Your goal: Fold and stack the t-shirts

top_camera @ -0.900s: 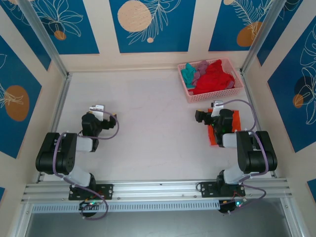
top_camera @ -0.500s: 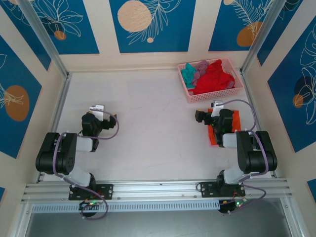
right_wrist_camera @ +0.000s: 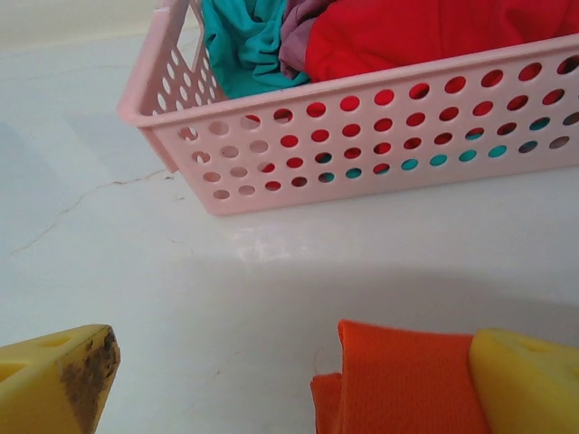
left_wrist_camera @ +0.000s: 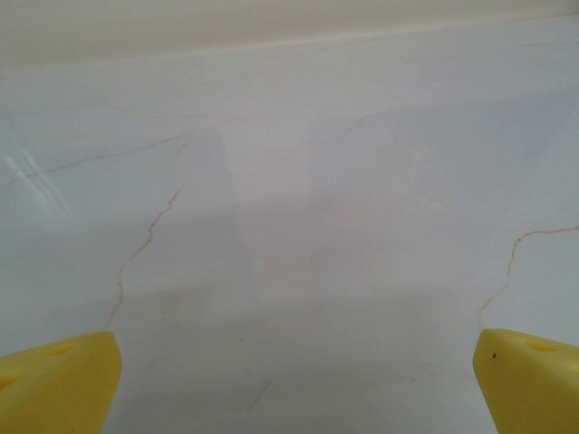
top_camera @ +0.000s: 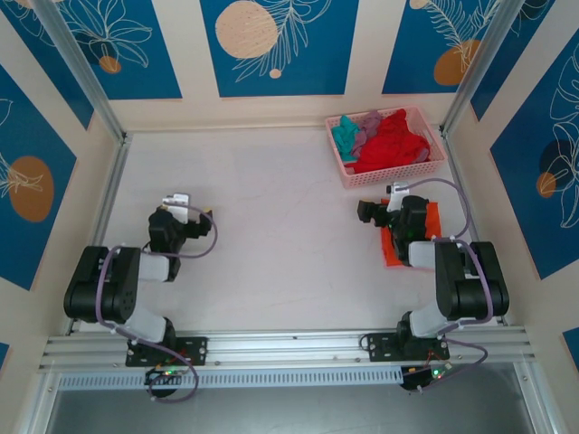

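Lying on the bench: you have the orange t-shirt (top_camera: 390, 248) folded flat on the right side of the bench (top_camera: 271, 226), between the basket and the right arm's base.
Orange tee, heading: its near-left corner pokes out from under the arm and its far-right edge shows on the other side. The arm covers its middle, so you cannot tell its long axis for sure.
Orange tee, close up: in the right wrist view its straight folded edge (right_wrist_camera: 398, 375) faces the basket, with a second layer peeking out at its left corner.
Basket: the pink perforated basket (top_camera: 347, 173) sits in the far right corner, its long side running left to right and slightly skewed.
Basket contents: the red t-shirt (top_camera: 391, 140) is crumpled over the right and middle and heaps above the rim. The teal t-shirt (top_camera: 344, 136) is bunched at the left end, with the mauve t-shirt (top_camera: 366, 127) between them.
Your left tool (left_wrist_camera: 294, 371): released, yellow fingers spread wide over bare bench, gripping nothing.
Your right tool (right_wrist_camera: 298, 380): released and wide apart, hovering over the orange tee's far edge and pointing at the basket wall.
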Controlling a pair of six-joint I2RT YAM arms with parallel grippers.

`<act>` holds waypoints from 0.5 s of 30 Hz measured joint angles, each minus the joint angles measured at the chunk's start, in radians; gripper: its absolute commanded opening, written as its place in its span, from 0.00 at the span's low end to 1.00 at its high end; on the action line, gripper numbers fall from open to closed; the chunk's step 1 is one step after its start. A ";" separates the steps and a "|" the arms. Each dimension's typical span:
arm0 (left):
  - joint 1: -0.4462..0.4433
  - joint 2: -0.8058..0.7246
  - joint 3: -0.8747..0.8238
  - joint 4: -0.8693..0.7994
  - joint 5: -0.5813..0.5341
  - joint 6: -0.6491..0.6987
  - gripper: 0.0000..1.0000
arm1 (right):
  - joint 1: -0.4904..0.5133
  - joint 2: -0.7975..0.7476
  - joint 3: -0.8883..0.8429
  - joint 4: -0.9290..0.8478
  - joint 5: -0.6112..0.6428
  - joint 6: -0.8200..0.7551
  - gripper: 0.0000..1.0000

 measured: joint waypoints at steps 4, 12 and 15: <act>-0.045 -0.182 -0.012 -0.103 -0.021 0.036 1.00 | 0.000 -0.119 0.054 -0.132 -0.012 -0.007 0.99; -0.264 -0.365 0.219 -0.399 0.023 0.153 1.00 | -0.005 -0.230 0.377 -0.539 -0.120 -0.038 0.99; -0.386 -0.332 0.290 -0.451 0.043 0.179 1.00 | -0.005 -0.196 0.526 -0.671 -0.160 -0.040 0.99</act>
